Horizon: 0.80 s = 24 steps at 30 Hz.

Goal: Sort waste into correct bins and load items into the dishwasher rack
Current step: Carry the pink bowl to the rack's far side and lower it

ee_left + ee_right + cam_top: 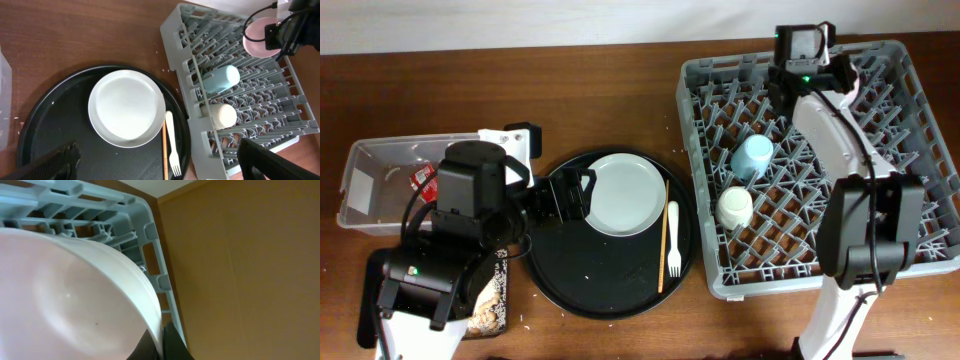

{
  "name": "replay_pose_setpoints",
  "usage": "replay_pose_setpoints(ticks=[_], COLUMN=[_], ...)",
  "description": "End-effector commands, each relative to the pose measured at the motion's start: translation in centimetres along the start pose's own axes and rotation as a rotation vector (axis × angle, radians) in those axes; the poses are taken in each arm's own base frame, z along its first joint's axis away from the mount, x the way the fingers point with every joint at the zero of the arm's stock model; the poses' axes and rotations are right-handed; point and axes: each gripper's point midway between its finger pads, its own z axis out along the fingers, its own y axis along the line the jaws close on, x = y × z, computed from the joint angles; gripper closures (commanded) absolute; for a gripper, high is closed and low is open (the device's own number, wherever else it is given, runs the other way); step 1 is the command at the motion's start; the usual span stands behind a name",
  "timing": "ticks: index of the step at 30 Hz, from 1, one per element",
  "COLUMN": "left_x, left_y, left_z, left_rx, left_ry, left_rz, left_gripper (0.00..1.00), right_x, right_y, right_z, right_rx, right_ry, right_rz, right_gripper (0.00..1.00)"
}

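**Pink bowl goes into the rack**

Your right gripper (274, 37) pinches the pink bowl (257, 40) by its rim at the far corner of the dishwasher rack (682, 150). Next, I think you should set it down softly between the pegs, then let go. Your left gripper (572, 195) hangs over the round black tray (580, 280), fingers wide and holding nothing. The grey plate (625, 193) lies just beside it.

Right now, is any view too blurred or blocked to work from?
Overhead: sharp, evenly lit, though the left arm hides part of the table. Left wrist: sharp, plate clear. Right wrist: the bowl fills the lower left of the frame, soft and close.
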Motion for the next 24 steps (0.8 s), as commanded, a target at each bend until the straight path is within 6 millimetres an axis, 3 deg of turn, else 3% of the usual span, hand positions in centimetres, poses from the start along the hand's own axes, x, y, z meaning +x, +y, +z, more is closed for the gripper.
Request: replay_pose_setpoints(ticks=[1, 3, 6, 9, 10, 15, 24], left_x=[-0.7, -0.7, -0.7, -0.7, -0.7, -0.7, -0.7], left_y=[-0.1, -0.1, -0.1, -0.1, -0.1, -0.1, -0.1], left_z=[-0.5, -0.5, -0.5, -0.5, -0.5, -0.5, -0.5], left_rx=[-0.001, -0.001, -0.001, -0.001, -0.001, -0.001, -0.001], left_ry=[-0.025, -0.024, -0.025, -0.025, -0.024, -0.025, -0.025], left_rz=[0.012, 0.011, 0.012, 0.012, 0.012, 0.012, 0.012], left_gripper=[0.01, 0.01, 0.01, 0.01, 0.01, 0.01, 0.01], right_x=[-0.7, -0.9, -0.6, -0.9, -1.1, -2.0, -1.6], right_y=[3.6, 4.2, 4.9, 5.0, 3.9, 1.0, 0.0], right_z=[-1.3, -2.0, -2.7, -3.4, -3.4, -2.8, -2.5], right_rx=[-0.067, -0.076, -0.089, -0.078, -0.013, 0.114, 0.157], right_ry=[-0.031, -0.039, -0.036, -0.044, -0.04, -0.032, -0.002], right_rz=[-0.053, -0.071, -0.11, -0.117, -0.091, -0.196, -0.246], right_gripper=[0.96, 0.95, 0.84, 0.86, 0.96, 0.96, 0.96])
